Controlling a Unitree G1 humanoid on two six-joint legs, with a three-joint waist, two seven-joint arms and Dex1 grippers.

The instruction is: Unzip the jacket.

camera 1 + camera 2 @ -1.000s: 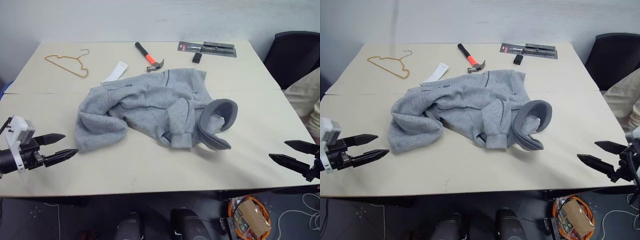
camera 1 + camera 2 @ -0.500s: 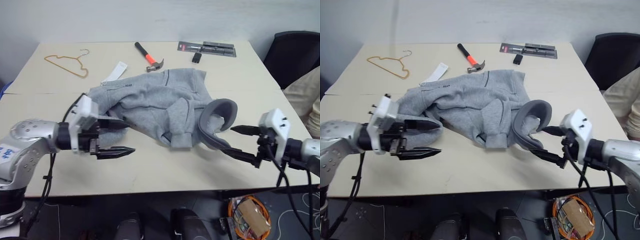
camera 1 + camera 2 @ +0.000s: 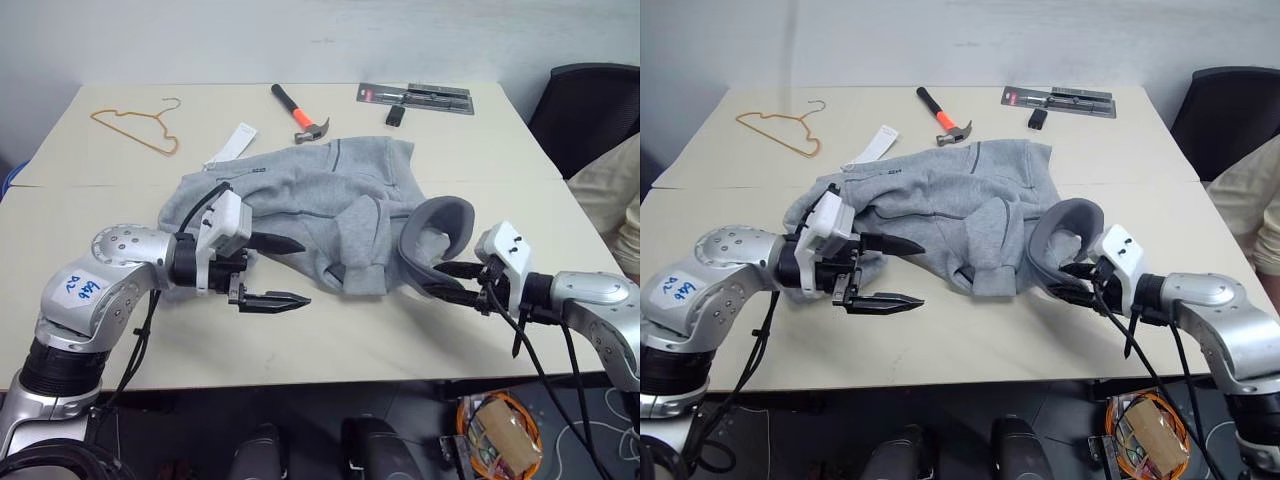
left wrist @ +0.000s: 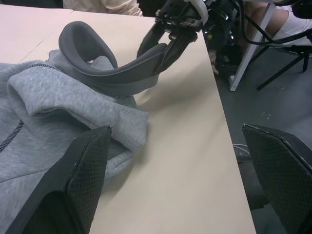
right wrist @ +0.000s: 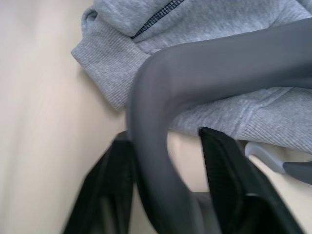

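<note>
The light grey fleece jacket (image 3: 320, 195) lies crumpled on the table, a separate dark grey curved object at its right end. My right gripper (image 3: 440, 282) is closing on the curved object's edge, one finger (image 5: 229, 170) on each side of it. The left wrist view also catches that. My left gripper (image 3: 285, 272) hovers open just in front of the jacket's near edge, pointing right toward a folded cuff (image 4: 124, 126). Nothing is between its fingers. A dark zip line (image 5: 156, 17) runs through the fleece near the cuff.
Behind the jacket lie an orange-handled hammer (image 3: 297, 112), a wire hanger (image 3: 135, 128), a white paper tag (image 3: 230, 145), a packaged tool (image 3: 415, 96) and a small black item (image 3: 394, 115). A black chair (image 3: 590, 105) and a seated person (image 3: 610, 195) are at the right.
Both arms swung inward over the table. The right gripper reached the curved grey object and is closing on its edge. The left gripper moved right to the jacket's near edge and stayed open.
</note>
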